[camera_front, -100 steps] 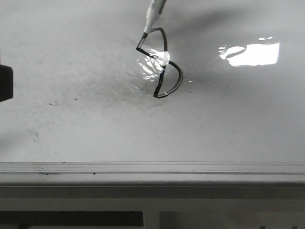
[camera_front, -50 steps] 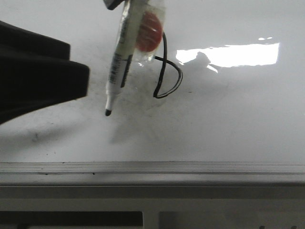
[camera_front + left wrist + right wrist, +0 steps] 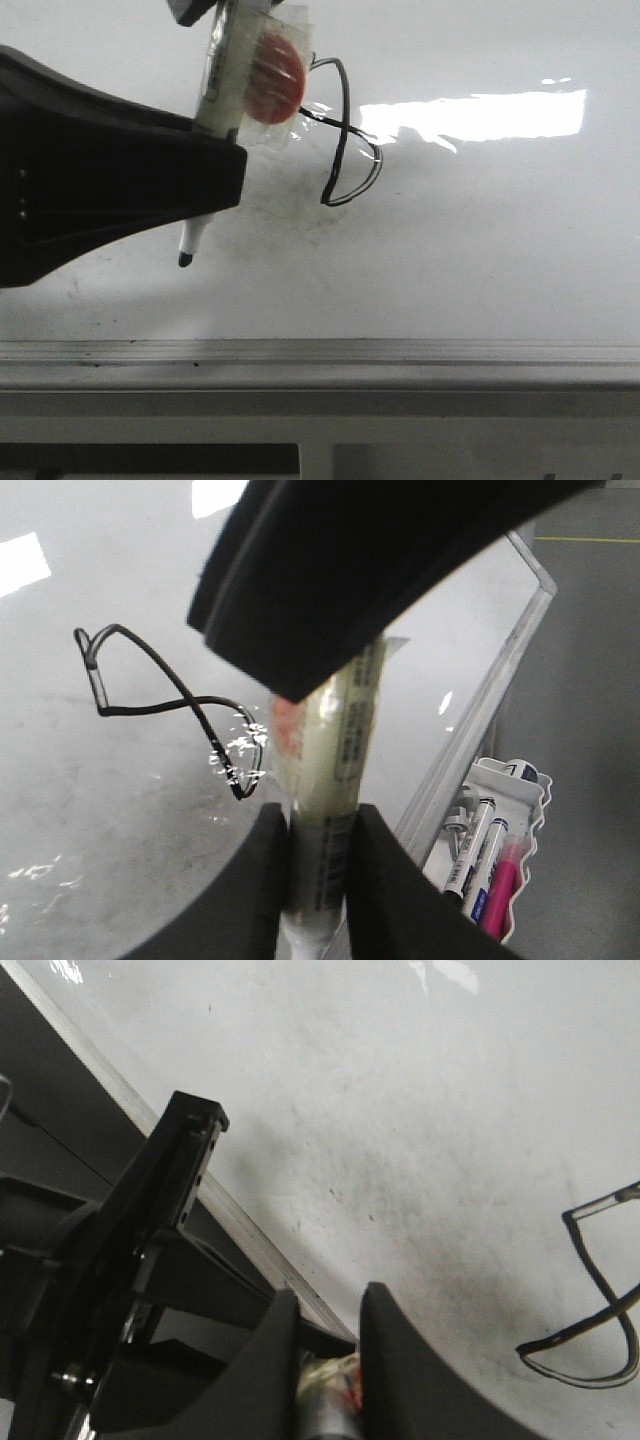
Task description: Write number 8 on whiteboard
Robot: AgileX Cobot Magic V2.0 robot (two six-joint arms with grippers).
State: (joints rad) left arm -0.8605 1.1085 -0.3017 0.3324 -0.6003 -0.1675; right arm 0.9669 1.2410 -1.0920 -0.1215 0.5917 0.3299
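Note:
The number 8 (image 3: 340,150) is a thin black lopsided figure on the glossy whiteboard (image 3: 480,250); it also shows in the left wrist view (image 3: 190,702) and the right wrist view (image 3: 597,1270). A marker pen (image 3: 222,90) with a taped-on red disc (image 3: 272,75) hangs tip down, left of the 8, its tip (image 3: 186,260) clear of the figure. My left gripper (image 3: 215,175) is shut on the marker's lower barrel (image 3: 345,750). My right gripper (image 3: 200,10) is shut on its upper end (image 3: 330,1400).
A grey metal rail (image 3: 320,352) runs along the board's near edge. A white tray (image 3: 530,780) beyond the rail holds several pens. Bright glare (image 3: 480,115) lies right of the 8. Faint grey smudges mark the board.
The marker left the 8's upper corner and moved left, toward the near edge. My left gripper came in from the left and closed on the marker.

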